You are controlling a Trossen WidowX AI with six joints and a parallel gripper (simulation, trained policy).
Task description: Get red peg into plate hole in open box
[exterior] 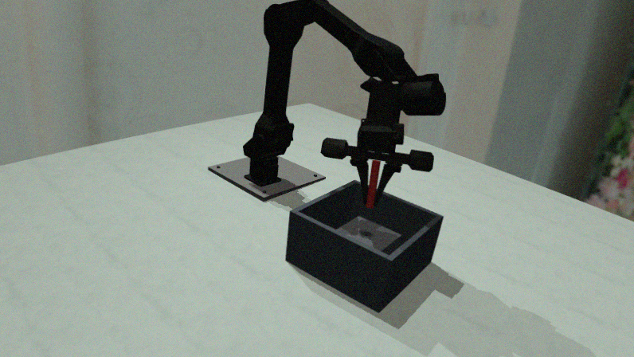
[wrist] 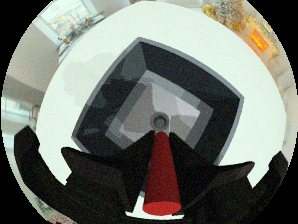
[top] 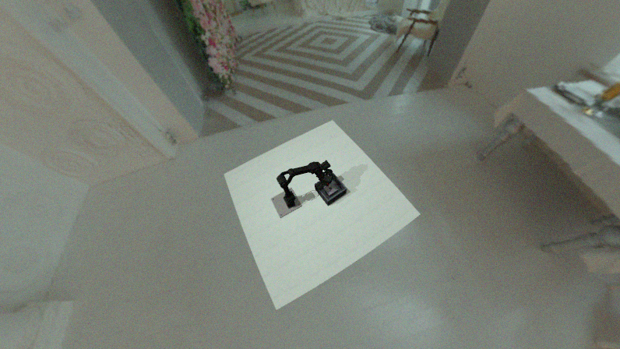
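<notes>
The red peg (exterior: 373, 182) (wrist: 161, 175) stands nearly upright, leaning slightly, between the fingers. My gripper (exterior: 371, 202) (wrist: 161, 135) is shut on it. The peg's lower end is over the inside of the open dark box (exterior: 330, 261) (wrist: 195, 62), around rim height, above the plate. The box also shows in the top view, under the hand. The light plate (exterior: 385, 237) (wrist: 131, 114) lies at the box bottom, and its round hole (exterior: 366, 233) (wrist: 160, 121) is visible. In the wrist view the hole appears just beyond the peg's far tip; the tip is apart from the plate.
The box's raised walls surround the peg's lower end and the plate. The arm's grey base plate (top: 280, 209) (exterior: 226, 170) lies on the white table top (top: 299, 255) (exterior: 133, 248), beside the box. Shadows of the arm and box fall across the table and partly over the plate.
</notes>
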